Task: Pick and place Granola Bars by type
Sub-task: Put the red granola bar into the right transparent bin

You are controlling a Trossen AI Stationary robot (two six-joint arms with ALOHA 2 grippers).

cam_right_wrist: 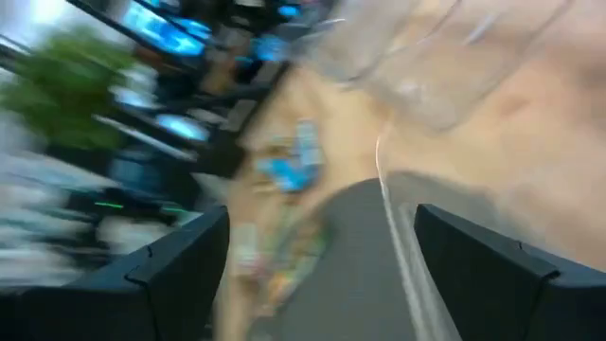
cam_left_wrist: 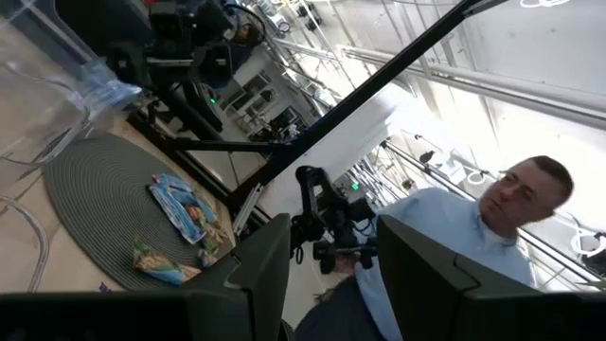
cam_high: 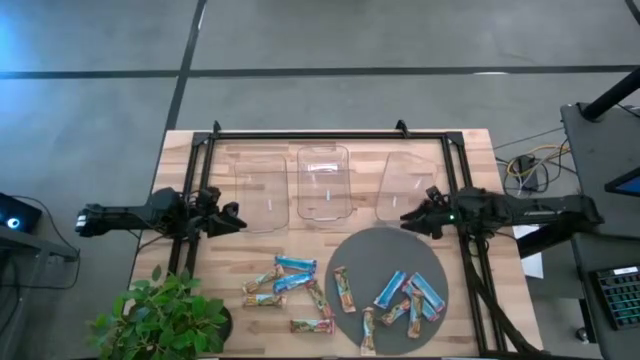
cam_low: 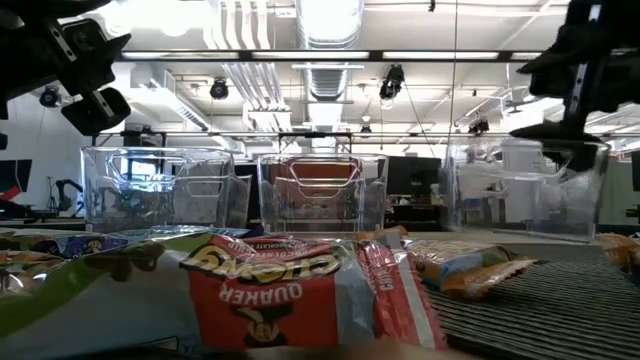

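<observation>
Sorting has not visibly begun: the wooden table [cam_high: 330, 240] carries three clear trays [cam_high: 322, 182] in a row toward twelve o'clock, all apparently empty, while the Granola Bars [cam_high: 295, 282] lie unsorted toward six o'clock, blue and tan mixed, some on the grey round mat [cam_high: 365, 255] and some on bare wood beside it. At nine o'clock the left gripper [cam_high: 237, 220] hovers with jaws apart and empty, and at three o'clock the right gripper [cam_high: 408, 218] hangs over the mat's edge, jaws wide and empty. A potted plant [cam_high: 165, 315] crowds the seven o'clock corner near the bars, and a person [cam_left_wrist: 454, 237] stands beyond the table.
</observation>
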